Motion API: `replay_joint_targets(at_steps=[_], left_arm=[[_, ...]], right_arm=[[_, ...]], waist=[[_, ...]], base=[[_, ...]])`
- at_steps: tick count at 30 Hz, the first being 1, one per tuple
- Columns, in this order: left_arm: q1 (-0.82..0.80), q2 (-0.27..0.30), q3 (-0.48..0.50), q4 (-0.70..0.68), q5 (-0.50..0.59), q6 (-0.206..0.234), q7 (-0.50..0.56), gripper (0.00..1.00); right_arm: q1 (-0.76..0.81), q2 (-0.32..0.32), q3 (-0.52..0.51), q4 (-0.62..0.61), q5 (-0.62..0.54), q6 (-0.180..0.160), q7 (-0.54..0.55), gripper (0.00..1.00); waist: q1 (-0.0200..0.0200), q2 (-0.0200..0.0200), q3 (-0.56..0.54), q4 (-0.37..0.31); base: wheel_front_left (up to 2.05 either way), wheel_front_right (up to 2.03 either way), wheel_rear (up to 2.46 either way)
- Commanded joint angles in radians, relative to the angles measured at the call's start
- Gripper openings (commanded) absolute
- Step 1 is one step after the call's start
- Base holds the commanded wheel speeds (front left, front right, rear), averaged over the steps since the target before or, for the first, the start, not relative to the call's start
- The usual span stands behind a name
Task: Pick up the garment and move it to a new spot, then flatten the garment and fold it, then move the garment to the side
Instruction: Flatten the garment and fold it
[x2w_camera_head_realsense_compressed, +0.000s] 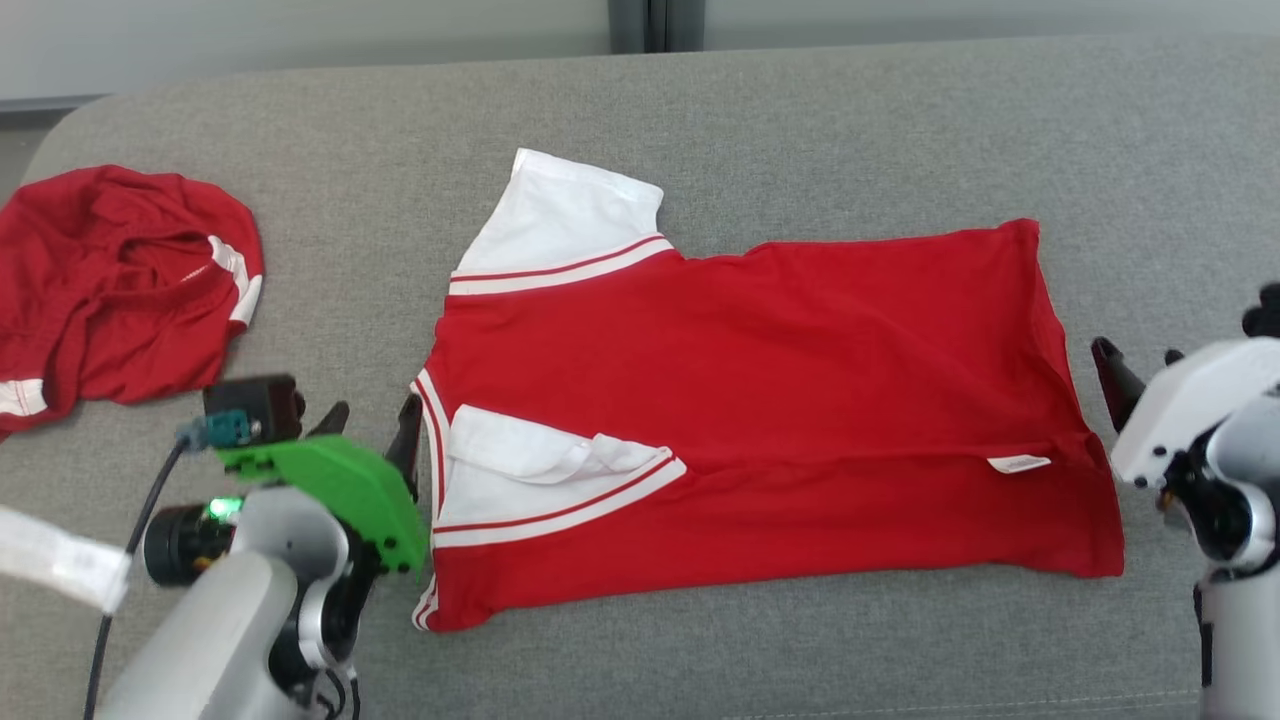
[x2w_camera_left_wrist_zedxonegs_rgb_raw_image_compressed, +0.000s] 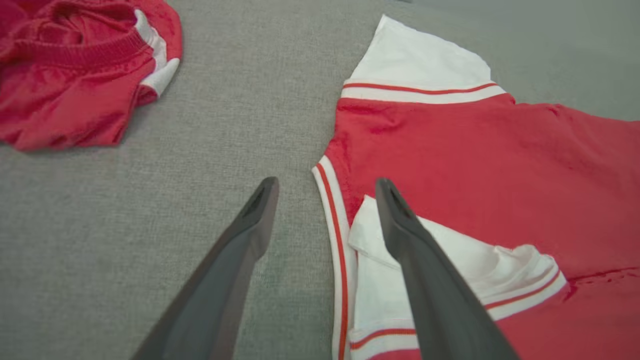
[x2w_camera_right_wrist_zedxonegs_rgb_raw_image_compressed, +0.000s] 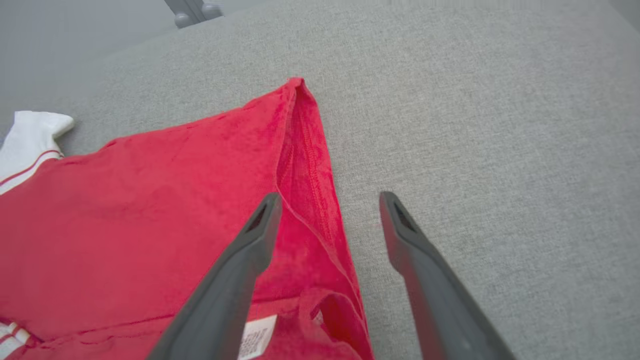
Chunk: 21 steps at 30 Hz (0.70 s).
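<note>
Grey couch (x2w_camera_head_realsense_compressed: 800, 120) bears the red garment (x2w_camera_head_realsense_compressed: 800, 380), crumpled shirt (x2w_camera_head_realsense_compressed: 110, 290) well apart.

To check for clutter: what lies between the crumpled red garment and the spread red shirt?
Bare grey surface, shown in the head and left wrist views; the left end effector stands open at its near end.

My green wrist mount (x2w_camera_head_realsense_compressed: 330, 490) covers the lower part of my left gripper (x2w_camera_head_realsense_compressed: 372, 412); a white housing (x2w_camera_head_realsense_compressed: 1190, 400) hides most of my right gripper (x2w_camera_head_realsense_compressed: 1136, 352). The second red garment (x2w_camera_head_realsense_compressed: 120, 290) runs off the head view's left edge. The label (x2w_camera_right_wrist_zedxonegs_rgb_raw_image_compressed: 256, 336) on the shirt (x2w_camera_right_wrist_zedxonegs_rgb_raw_image_compressed: 150, 210) is cut by the right wrist view's bottom edge and partly behind my finger (x2w_camera_right_wrist_zedxonegs_rgb_raw_image_compressed: 235, 280), its print too blurred to read.
</note>
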Motion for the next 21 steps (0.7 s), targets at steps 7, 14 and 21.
replay_joint_targets(at_steps=[7, 14, 21], left_arm=[[-0.365, -0.069, -0.01, 0.185, -0.01, -0.052, 0.141, 1.0], [-0.574, -0.079, -0.039, 0.378, 0.035, -0.106, 0.174, 1.0], [-0.705, -0.085, -0.073, 0.506, 0.072, -0.161, 0.184, 1.0]], right_arm=[[-0.308, -0.077, 0.144, 0.088, 0.008, 0.0, 0.147, 1.0], [-0.508, -0.082, 0.247, 0.202, 0.038, 0.0, 0.137, 1.0], [-0.594, -0.076, 0.316, 0.274, 0.062, 0.0, 0.077, 1.0]], waist=[[0.0, -0.0001, 0.139, -0.045], [0.0, -0.0001, 0.251, -0.111], [0.0, -0.0001, 0.312, -0.166]], base=[[0.0, 0.0, 0.0], [0.0, 0.0, 0.0], [0.0, 0.0, 0.0]])
